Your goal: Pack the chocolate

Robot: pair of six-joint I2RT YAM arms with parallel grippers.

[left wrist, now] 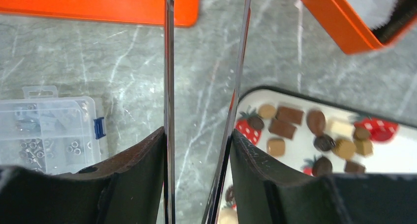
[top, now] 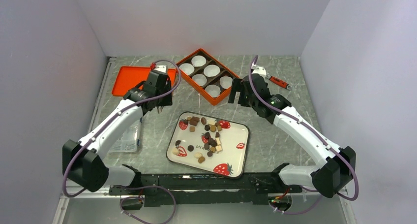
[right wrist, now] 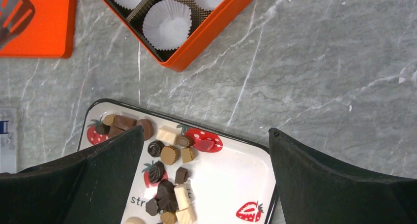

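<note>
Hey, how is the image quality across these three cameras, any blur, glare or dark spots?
Top view: even, soft light, but the chocolates are too small to make out well. Left wrist: near fingers dark and soft, thin blades blurred. Right wrist: sharp on the tray and box; its fingers are black silhouettes.

The left gripper [left wrist: 199, 150] holds two thin shiny blades, and their tips run off the top of the left wrist view. The small parts in the clear box [left wrist: 46, 130] are too tiny to name. The orange box [right wrist: 196, 34] is cut off at the top.
</note>
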